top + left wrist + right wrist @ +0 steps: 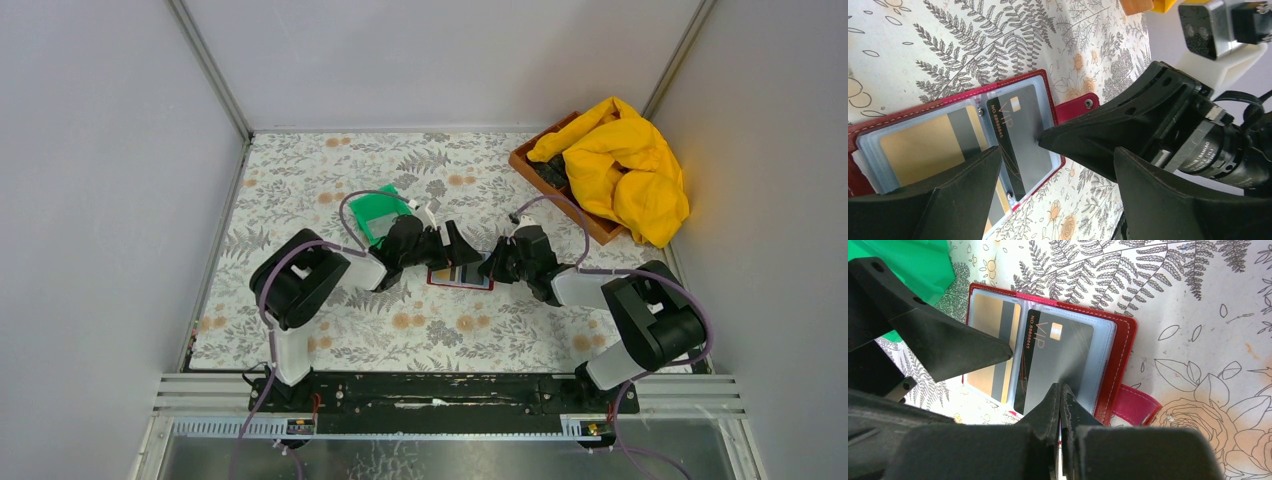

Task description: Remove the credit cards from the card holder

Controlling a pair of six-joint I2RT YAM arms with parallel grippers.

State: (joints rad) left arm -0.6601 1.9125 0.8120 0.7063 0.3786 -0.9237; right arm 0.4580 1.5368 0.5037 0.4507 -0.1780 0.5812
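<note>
Right wrist: closed R fingers [1050, 407] pin black VIP plastic card [1058, 347] in open dark-red wallet [1125, 355], L fingers [948, 340] wide; nxt prob. slide it out.

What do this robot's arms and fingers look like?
The black-and-white left arm and right arm have bulky black joint housings, white links and looping purple cables. The fingers are matte black wedges tapering to narrow tips.

Plain grey walls [100, 150] enclose a fern-patterned tabletop [300, 180].
</note>
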